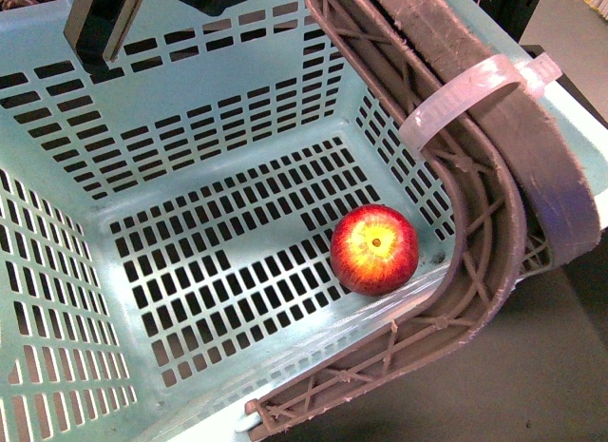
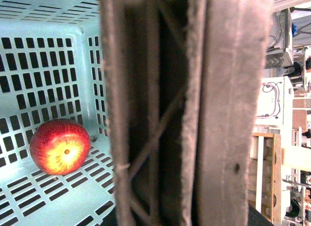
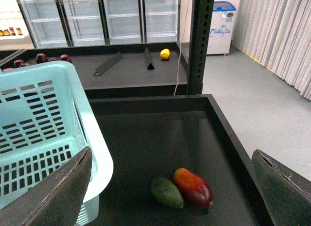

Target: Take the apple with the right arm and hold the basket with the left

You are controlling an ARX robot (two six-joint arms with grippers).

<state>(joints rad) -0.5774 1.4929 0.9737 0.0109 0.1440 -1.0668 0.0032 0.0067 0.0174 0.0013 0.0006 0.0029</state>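
Note:
The apple (image 1: pixel 374 249), red with a yellow patch round the stem, lies on the slotted floor of the mint-green basket (image 1: pixel 190 147), in a corner near the handle. It also shows in the left wrist view (image 2: pixel 60 147). The grey-brown ribbed handle (image 1: pixel 494 176) carries a white zip tie (image 1: pixel 465 90). My left gripper is shut on the handle (image 2: pixel 194 114), which fills its view and hides the fingers. My right gripper (image 3: pixel 171 153) is open and empty, outside the basket (image 3: pixel 43 119), above a black tray (image 3: pixel 146 133).
A red-orange mango (image 3: pixel 193 187) and a dark green oval fruit (image 3: pixel 166 192) lie together in the black tray below the right gripper. A dark post (image 3: pixel 199 41) stands behind the tray. A yellow fruit (image 3: pixel 165 54) lies on the far shelf.

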